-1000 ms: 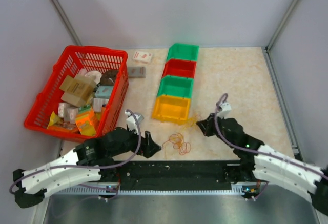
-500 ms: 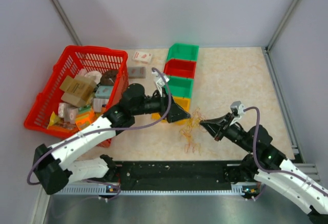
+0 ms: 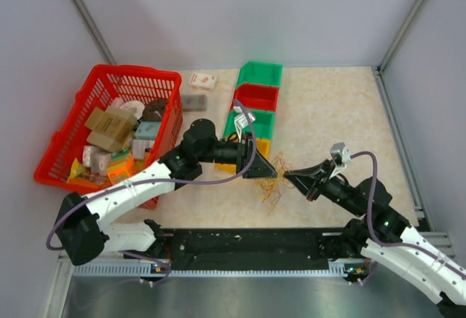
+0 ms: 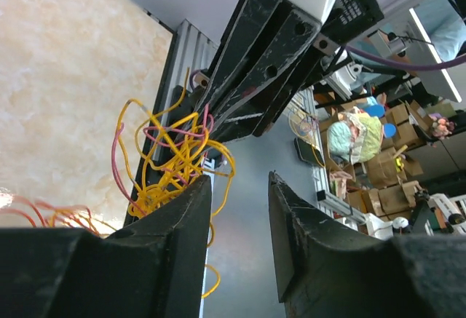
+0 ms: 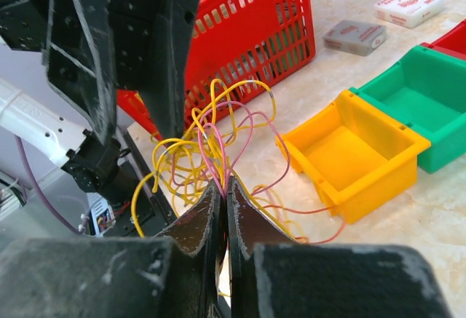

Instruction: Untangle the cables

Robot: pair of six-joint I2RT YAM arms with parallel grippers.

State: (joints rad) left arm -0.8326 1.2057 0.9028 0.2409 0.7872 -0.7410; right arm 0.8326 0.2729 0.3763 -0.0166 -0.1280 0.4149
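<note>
Right wrist: right jaws clenched on cables (image 5: 209,149), left jaws parted alongside, near yellow bin (image 5: 342,154).

Cables (image 3: 271,187) before bin row (image 3: 247,111); basket (image 3: 138,72) left of bin row.

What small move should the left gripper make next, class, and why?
Probably shift the left gripper sideways so a yellow loop of the cables enters its open jaws, then close. The right gripper pinches the tangle, whose strands lie beside, not between, the left jaws.
</note>
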